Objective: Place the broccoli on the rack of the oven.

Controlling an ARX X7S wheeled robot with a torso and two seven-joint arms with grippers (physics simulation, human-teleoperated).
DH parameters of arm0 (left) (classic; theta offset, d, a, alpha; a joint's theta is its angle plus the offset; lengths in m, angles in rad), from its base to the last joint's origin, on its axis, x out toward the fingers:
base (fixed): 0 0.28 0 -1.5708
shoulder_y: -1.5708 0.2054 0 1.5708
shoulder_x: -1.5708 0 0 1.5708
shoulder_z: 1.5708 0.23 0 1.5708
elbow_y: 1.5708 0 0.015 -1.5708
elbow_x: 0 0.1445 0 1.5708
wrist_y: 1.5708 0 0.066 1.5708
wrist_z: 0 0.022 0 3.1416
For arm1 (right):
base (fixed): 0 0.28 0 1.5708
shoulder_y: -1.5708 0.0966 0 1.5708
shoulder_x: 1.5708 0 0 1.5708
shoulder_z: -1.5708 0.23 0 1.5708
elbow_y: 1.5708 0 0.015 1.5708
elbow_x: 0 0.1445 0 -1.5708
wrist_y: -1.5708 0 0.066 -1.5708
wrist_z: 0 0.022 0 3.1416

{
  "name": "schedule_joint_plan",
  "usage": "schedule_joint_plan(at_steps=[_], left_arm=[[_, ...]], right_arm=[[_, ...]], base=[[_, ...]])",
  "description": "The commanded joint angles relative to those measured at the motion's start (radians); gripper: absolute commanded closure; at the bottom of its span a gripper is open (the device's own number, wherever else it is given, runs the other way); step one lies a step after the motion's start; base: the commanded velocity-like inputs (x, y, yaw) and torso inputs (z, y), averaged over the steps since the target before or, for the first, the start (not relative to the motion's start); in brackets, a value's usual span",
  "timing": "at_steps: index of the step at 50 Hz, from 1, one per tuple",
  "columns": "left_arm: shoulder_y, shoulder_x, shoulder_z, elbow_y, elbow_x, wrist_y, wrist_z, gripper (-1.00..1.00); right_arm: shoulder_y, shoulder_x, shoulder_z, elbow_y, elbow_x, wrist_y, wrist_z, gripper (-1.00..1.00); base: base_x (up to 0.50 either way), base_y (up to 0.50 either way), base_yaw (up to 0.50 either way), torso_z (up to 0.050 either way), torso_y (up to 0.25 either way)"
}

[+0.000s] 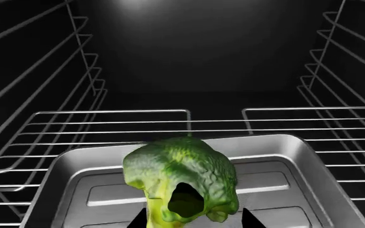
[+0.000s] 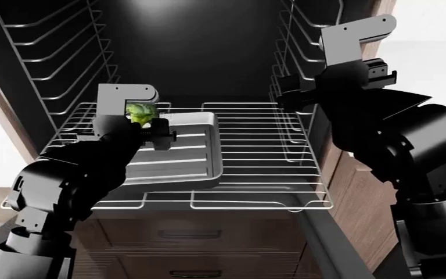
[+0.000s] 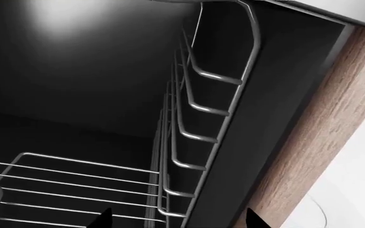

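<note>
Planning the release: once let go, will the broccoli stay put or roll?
The broccoli looks top-heavy, a rounded head on a narrow stem, so it will likely tip. Its bumpy surface should limit rolling. Below is the tray, not the rack.

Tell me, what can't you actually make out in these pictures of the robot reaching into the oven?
- Left gripper fingers: the broccoli covers them in the left wrist view; too small in the head view.
- Right gripper: only two dark tips at the right wrist picture's edge, though it shows in the head view.
- Tray: near part cut off or behind the left arm.
- Rack: part of the front edge behind that arm.
</note>
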Motion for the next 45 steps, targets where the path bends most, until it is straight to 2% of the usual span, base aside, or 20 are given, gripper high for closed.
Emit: schedule_joint_plan(at_steps=[1,45], left_arm=[[0.013,-0.005,0.003,-0.013,-0.003,0.016,0.001,1.0],[0.025,-0.007,0.029,-0.037,-0.001,0.034,0.012,1.0]], right_arm=[[-0.01,-0.001,-0.003,0.009,-0.002,-0.014,-0.002,-1.0],[-0.018,0.005,-0.003,0.006,0.007,-0.019,0.008,-1.0]], base=[[0.0,0.0,0.0,0.0,0.0],[0.0,0.0,0.0,0.0,0.0]])
